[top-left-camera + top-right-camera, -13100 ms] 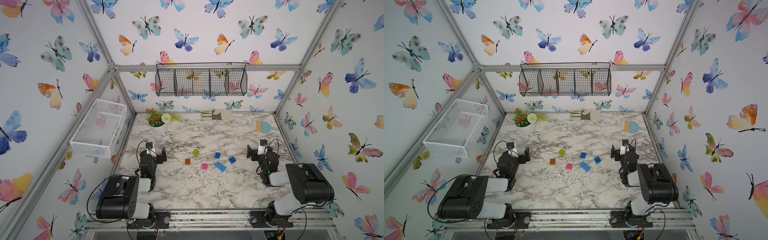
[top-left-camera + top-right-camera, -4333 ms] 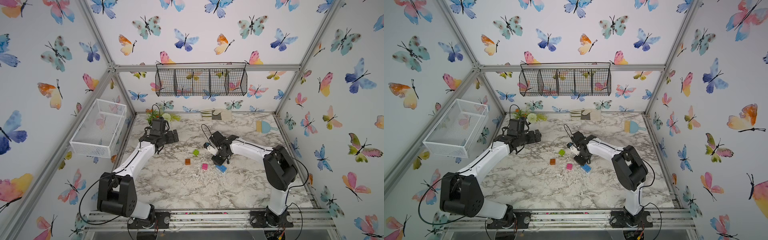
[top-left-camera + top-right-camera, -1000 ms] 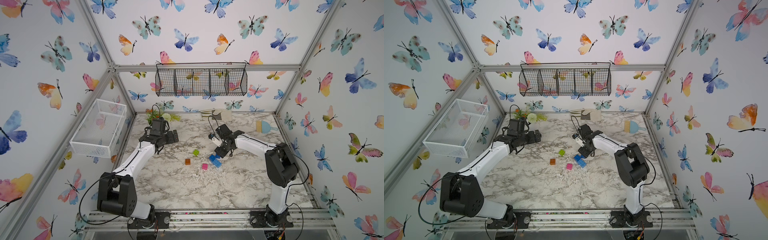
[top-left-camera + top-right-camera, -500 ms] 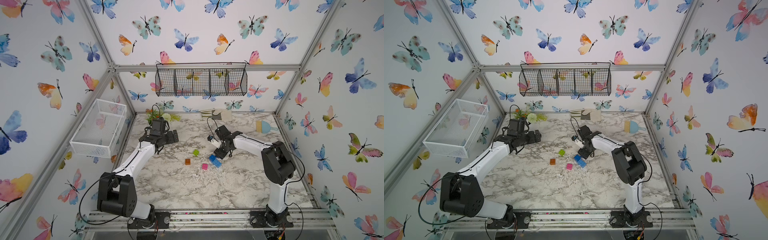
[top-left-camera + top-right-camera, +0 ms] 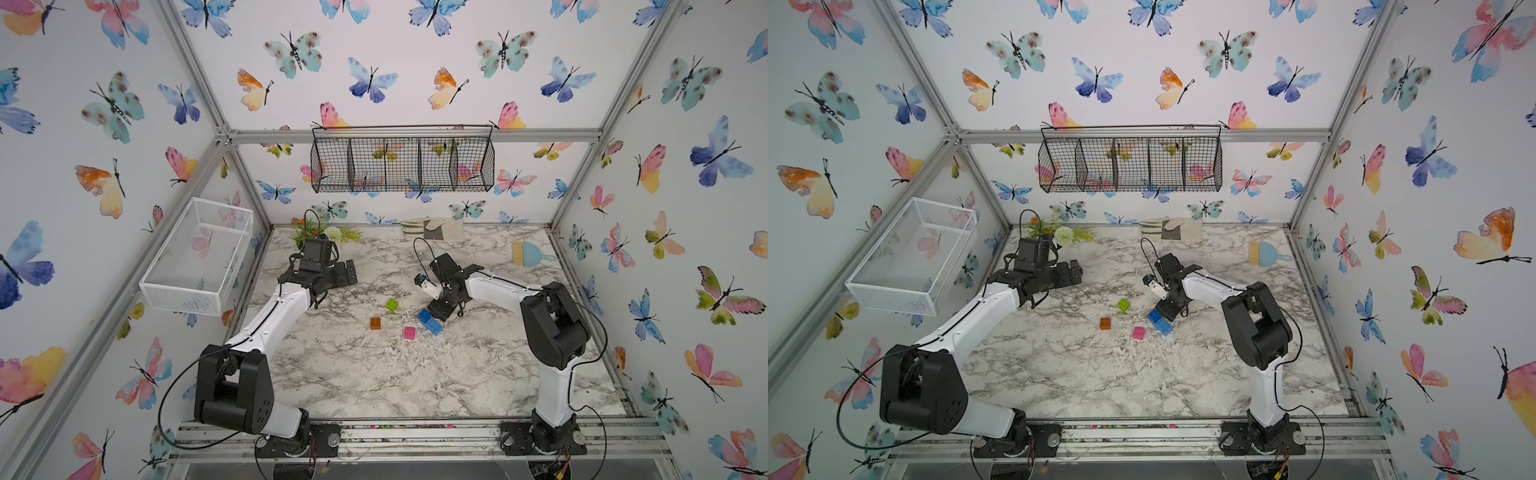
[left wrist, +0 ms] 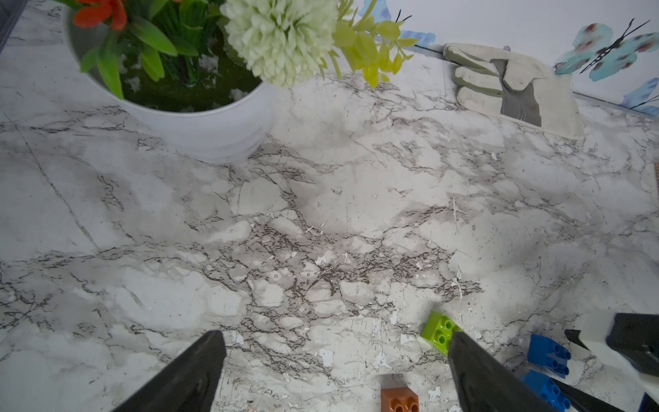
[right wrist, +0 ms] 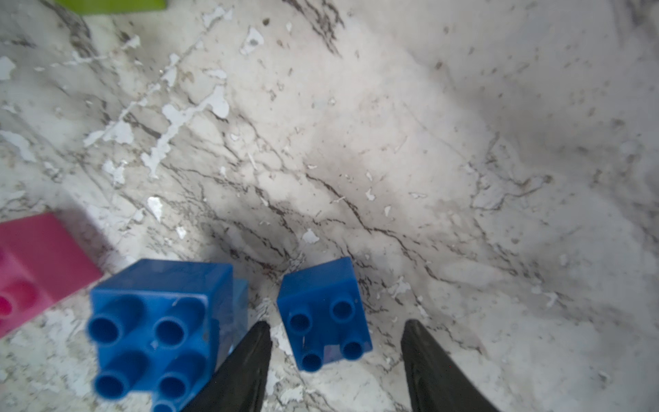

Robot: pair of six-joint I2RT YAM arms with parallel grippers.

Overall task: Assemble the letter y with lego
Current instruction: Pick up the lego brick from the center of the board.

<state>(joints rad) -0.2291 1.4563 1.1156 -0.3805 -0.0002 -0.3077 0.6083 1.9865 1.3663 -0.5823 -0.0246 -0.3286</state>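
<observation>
Closest to the front edge of the worktop point(image 5: 374, 382), roughly mid-width, is the pink brick point(image 5: 409, 333), with the longer blue brick point(image 5: 434, 328) just beside it on the right. The orange brick point(image 5: 375, 323) sits off to the left on its own, and the green brick point(image 5: 391, 305) is a little further back, also apart. So the lego is loose around the middle of the worktop, no letter y joined up yet.

The right gripper point(image 5: 439, 311) points down over the small blue brick point(image 7: 324, 314). Its jaws are partly open with one on each side, and in the wrist view they aren't pinching it. One finger point(image 7: 246, 364) is down in the narrow gap between that brick and the longer blue one, so it's pretty cramped there.

The left gripper point(image 5: 349, 272) hovers further back toward the left edge, spread wide, nothing in it.

Along the far edge there's a flower pot point(image 6: 199, 125) by the left corner, a glove point(image 5: 432, 228) around the middle and a brush point(image 5: 530, 253) toward the right corner.
</observation>
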